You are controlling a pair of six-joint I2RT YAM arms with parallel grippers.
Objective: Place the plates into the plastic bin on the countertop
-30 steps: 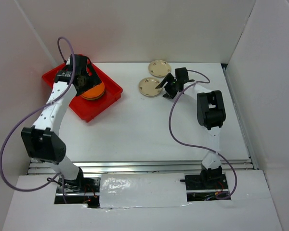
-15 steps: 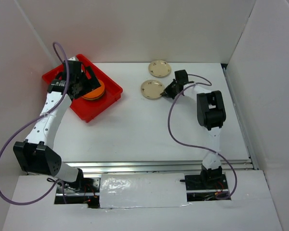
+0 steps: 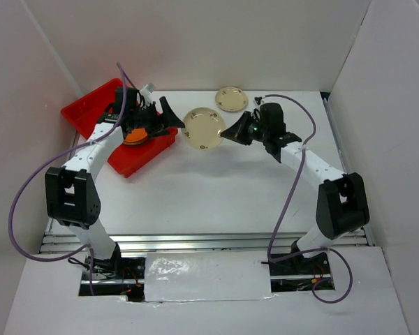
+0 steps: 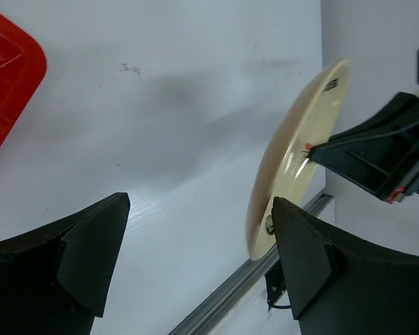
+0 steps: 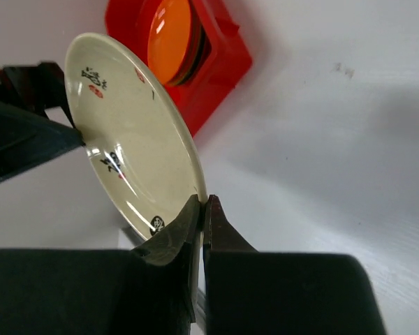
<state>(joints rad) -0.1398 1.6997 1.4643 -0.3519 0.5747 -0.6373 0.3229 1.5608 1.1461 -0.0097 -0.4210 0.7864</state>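
My right gripper (image 3: 227, 132) is shut on the rim of a beige plate (image 3: 202, 128) and holds it tilted above the countertop (image 3: 216, 188). In the right wrist view both fingers pinch the plate (image 5: 129, 129) at its lower edge. My left gripper (image 3: 169, 123) is open beside the plate's left rim. In the left wrist view the plate (image 4: 293, 157) shows edge-on by the right finger (image 4: 314, 258). A second beige plate (image 3: 231, 99) lies flat at the back. The red plastic bin (image 3: 91, 112) at the left holds a stack topped by an orange plate (image 3: 134, 137).
White walls enclose the countertop on three sides. A metal rail (image 3: 209, 241) runs along its front edge. Purple cables loop off both arms. The bin's near corner (image 4: 7, 84) shows at the left of the left wrist view.
My right gripper shut on the beige plate, lifted it on edge and carried it left. My left gripper swung out of the bin, rightward to the plate, jaws still open.
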